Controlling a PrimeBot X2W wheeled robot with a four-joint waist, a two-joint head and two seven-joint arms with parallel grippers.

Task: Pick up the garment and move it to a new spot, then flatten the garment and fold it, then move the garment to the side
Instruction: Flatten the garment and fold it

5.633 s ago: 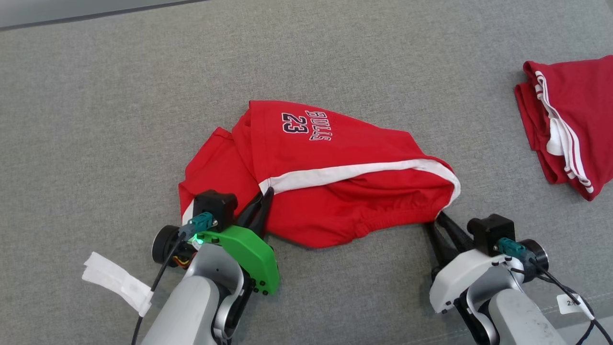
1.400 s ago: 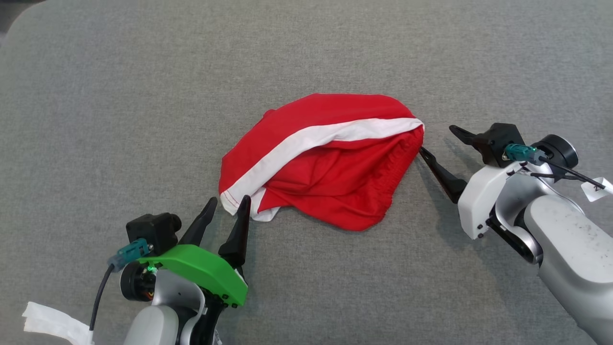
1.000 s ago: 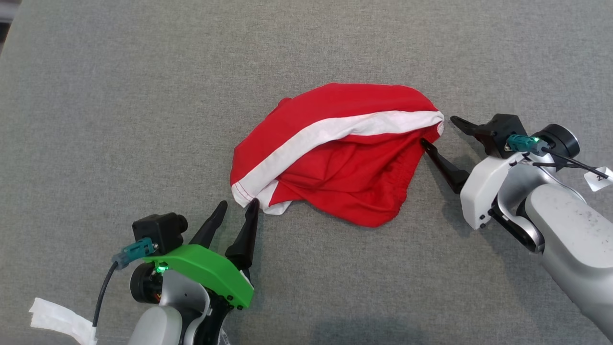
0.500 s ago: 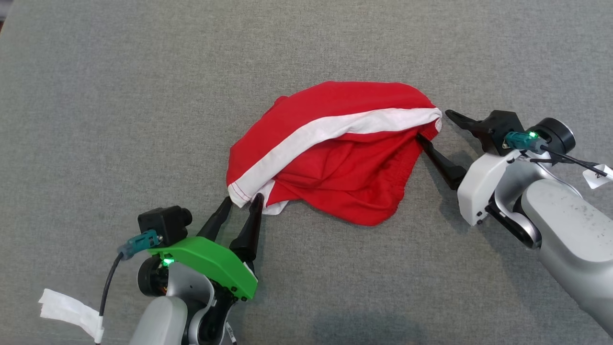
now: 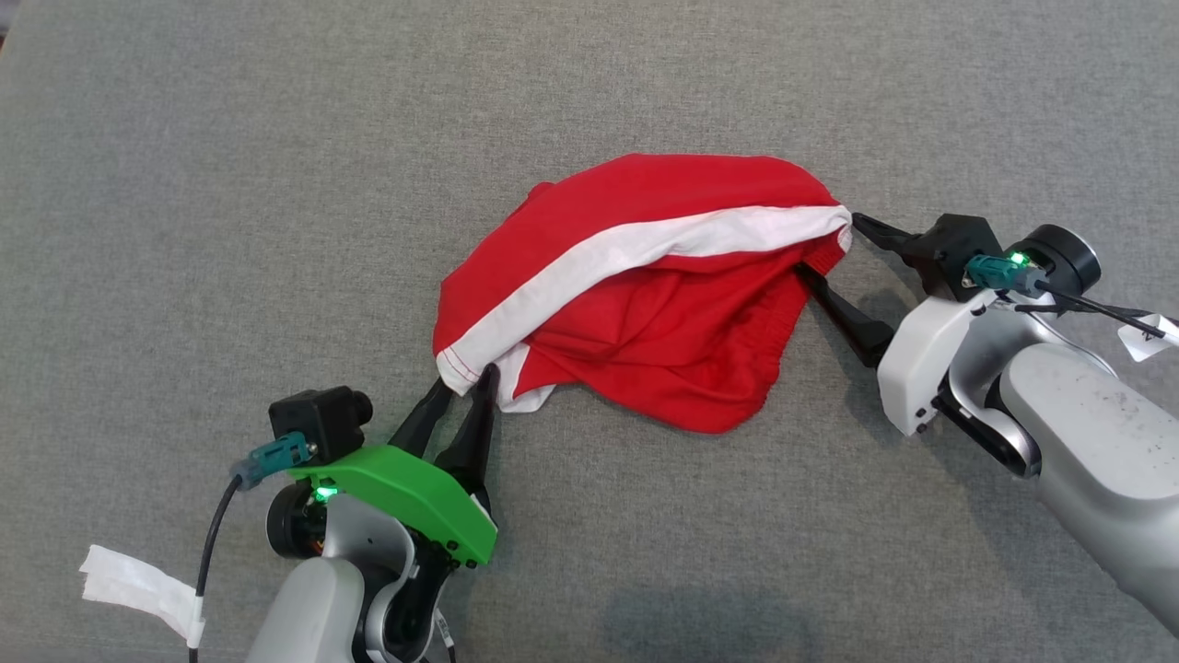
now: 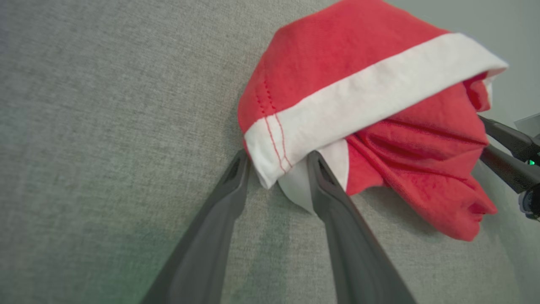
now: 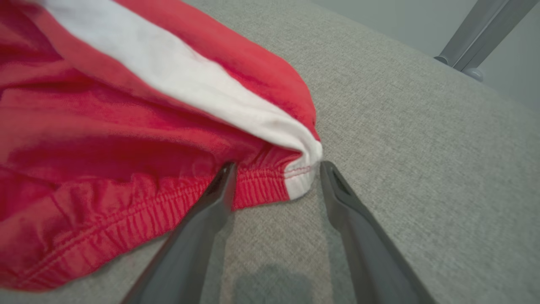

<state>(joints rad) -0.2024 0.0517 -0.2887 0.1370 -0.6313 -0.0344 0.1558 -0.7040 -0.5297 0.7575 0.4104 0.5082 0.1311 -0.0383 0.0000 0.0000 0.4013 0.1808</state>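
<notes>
Crumpled red shorts with a white band (image 5: 645, 313) lay on the grey fabric tabletop (image 5: 230, 184), right between both tools. The left tool (image 5: 467, 378) was spread, fingers astride the white-hemmed corner. The right tool (image 5: 829, 244) gaped wide around the elastic waistband's end.

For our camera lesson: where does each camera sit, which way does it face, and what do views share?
Head view: from the head, down at the garment; left gripper, right gripper show.
Left wrist view: along its fingers toward the white hem.
Right wrist view: along its fingers toward the waistband.
All share the garment.
</notes>
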